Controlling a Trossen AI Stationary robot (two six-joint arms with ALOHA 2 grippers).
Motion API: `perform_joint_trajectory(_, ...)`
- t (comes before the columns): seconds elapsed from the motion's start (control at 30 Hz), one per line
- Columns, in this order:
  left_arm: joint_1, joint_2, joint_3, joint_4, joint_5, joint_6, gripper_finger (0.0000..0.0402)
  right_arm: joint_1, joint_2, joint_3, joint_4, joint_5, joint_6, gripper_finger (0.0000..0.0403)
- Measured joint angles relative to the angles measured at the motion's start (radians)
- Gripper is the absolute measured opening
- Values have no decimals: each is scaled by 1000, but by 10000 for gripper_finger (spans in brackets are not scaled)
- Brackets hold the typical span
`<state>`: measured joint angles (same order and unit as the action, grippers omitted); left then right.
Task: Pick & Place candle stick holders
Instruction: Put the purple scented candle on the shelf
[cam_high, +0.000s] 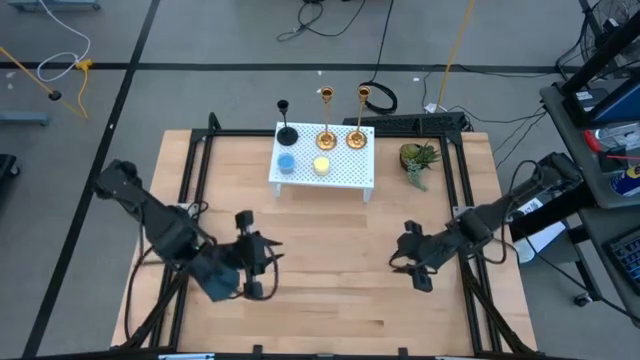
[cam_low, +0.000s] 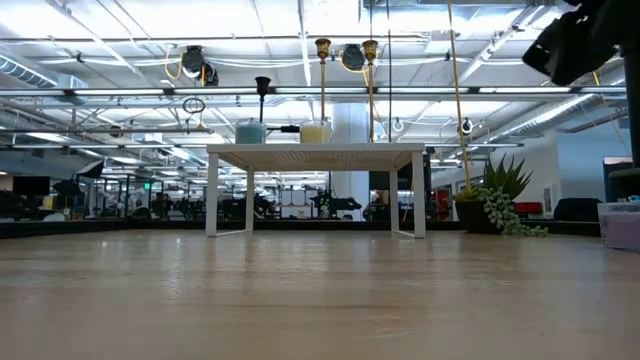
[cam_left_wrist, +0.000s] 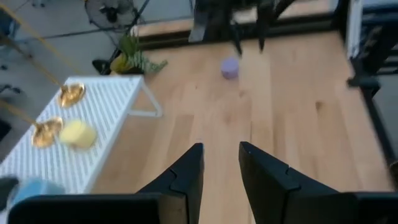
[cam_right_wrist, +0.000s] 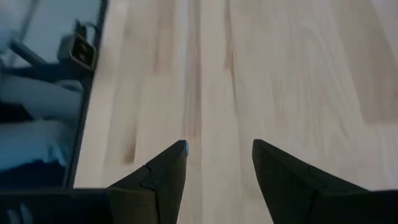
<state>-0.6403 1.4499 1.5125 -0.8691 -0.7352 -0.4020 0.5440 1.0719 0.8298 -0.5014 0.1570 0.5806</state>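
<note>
Three candle stick holders stand on the white perforated rack at the far middle of the table: the black holder at the rack's far left corner, and the two gold holders side by side along its far edge. A blue candle and a yellow candle lie on the rack just in front of them. The left claw hovers over the near left part of the table, well apart from the rack, its fingers narrowly parted and empty. The right claw hangs over the near right part, also well away from the holders, fingers spread wider over bare wood. A small potted plant sits right of the rack.
</note>
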Motion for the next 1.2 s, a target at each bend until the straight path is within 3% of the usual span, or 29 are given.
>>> perform_joint_trajectory(0.1, -24, -8, -101, 0, -3, -81, 111, 26, 18, 29, -116, -10, 77, 183)
perform_joint_trajectory(0.3, -13, -33, -384, 140, 118, -211, 111, 77, 56, 29, -386, -53, 327, 183)
perform_joint_trajectory(0.43, 22, -44, -556, 429, 221, -96, 111, 99, 83, 9, -478, -46, 398, 177)
perform_joint_trajectory(0.6, 112, -42, -715, 845, 542, 136, 111, 99, 100, -40, -416, -52, 384, 163)
perform_joint_trajectory(0.7, 174, -42, -742, 931, 656, 185, 111, 91, 105, -54, -387, -29, 346, 154)
perform_joint_trajectory(0.97, 288, -42, -741, 915, 707, 198, 111, 62, 105, -117, -302, -5, 309, 144)
perform_joint_trajectory(1.2, 315, -42, -741, 897, 719, 222, 111, 61, 105, -167, -232, -27, 304, 143)
